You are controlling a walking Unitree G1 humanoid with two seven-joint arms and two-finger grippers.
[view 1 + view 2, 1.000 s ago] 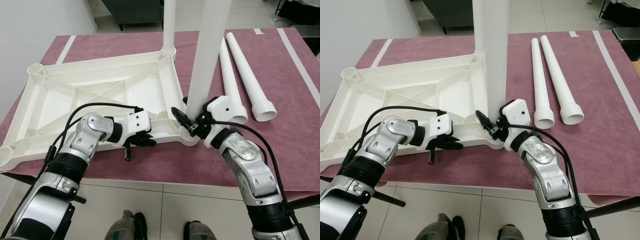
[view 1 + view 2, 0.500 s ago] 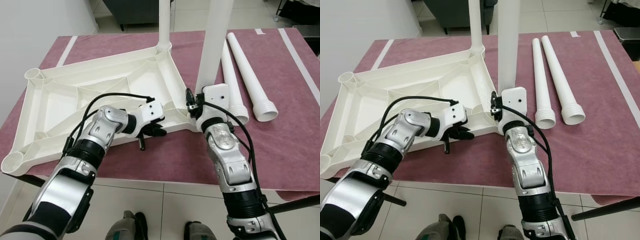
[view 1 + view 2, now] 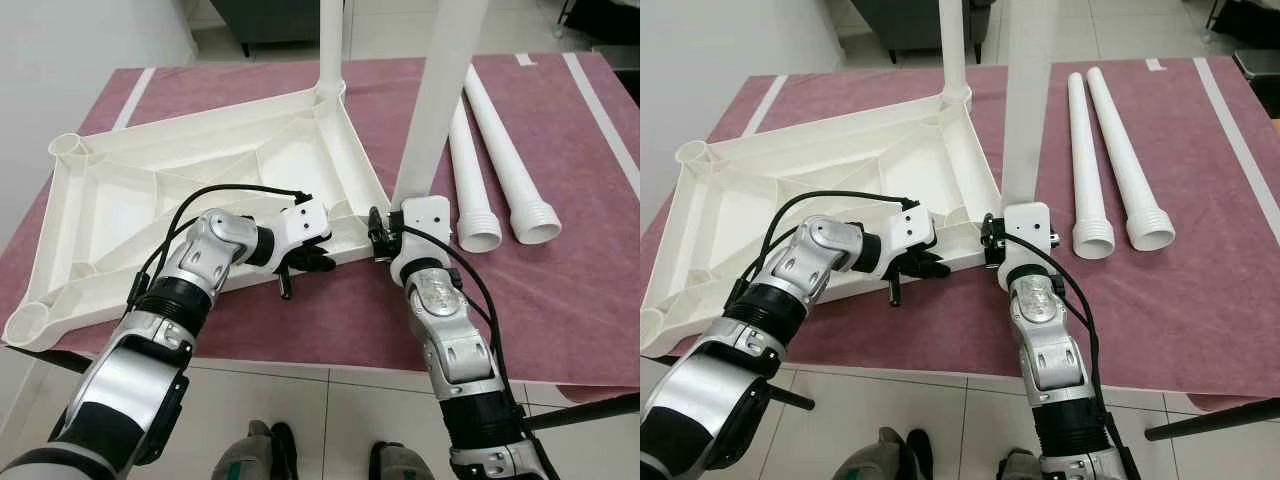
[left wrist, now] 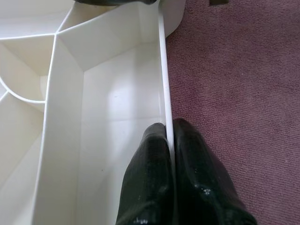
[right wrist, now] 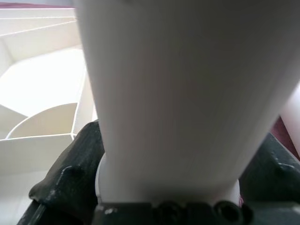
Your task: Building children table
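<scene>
The white tabletop (image 3: 200,190) lies upside down on the maroon cloth. One white leg (image 3: 331,45) stands upright in its far right corner. My right gripper (image 3: 384,238) is shut on a second leg (image 3: 438,95) at the near right corner, with black fingers (image 5: 70,171) on both sides of the tube. This leg leans a little to the right, and my wrist hides its lower end. My left gripper (image 4: 168,129) is shut on the tabletop's thin near rim (image 4: 163,84), just left of that corner. Two more legs (image 3: 492,150) lie loose at the right.
The cloth-covered table (image 3: 560,290) ends just below my forearms, with tiled floor (image 3: 320,420) beneath. A dark piece of furniture (image 3: 265,18) stands beyond the far edge. A black bar (image 3: 1210,420) pokes out under the table at the right.
My right forearm has swung from the right to straight below the held leg, and the leg's top now leans further right. The left gripper has stayed pinched on the rim.
</scene>
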